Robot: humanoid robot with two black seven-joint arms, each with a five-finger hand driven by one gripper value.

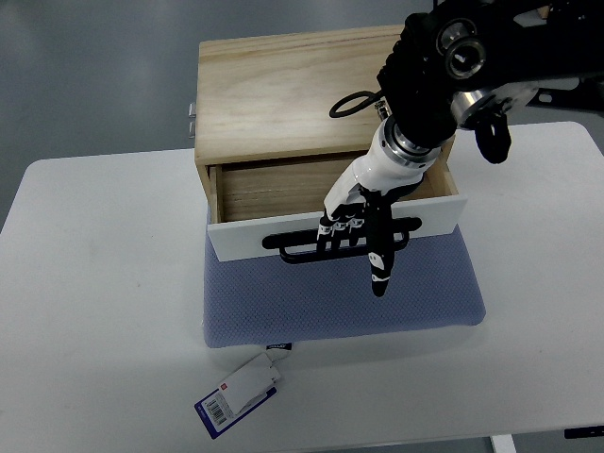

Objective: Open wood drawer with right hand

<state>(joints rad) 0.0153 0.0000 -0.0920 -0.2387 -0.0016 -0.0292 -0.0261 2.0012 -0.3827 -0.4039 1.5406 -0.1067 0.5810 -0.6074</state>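
Note:
A light wood box point(283, 94) stands on a blue-grey mat point(344, 297) at the back of a white table point(104, 311). Its drawer point(283, 189) is pulled partly out, with a white front panel point(241, 236) and a black bar handle point(283, 241). My right hand point(354, 231) reaches down from the upper right over the drawer front. Its fingers point(342, 226) are curled around the handle, with one finger point(378, 269) pointing down past it. The left arm does not show.
A white and blue tag point(241, 394) lies on the table in front of the mat. A metal latch point(192, 118) sticks out of the box's left side. Beyond the table's back edge is grey floor point(85, 66).

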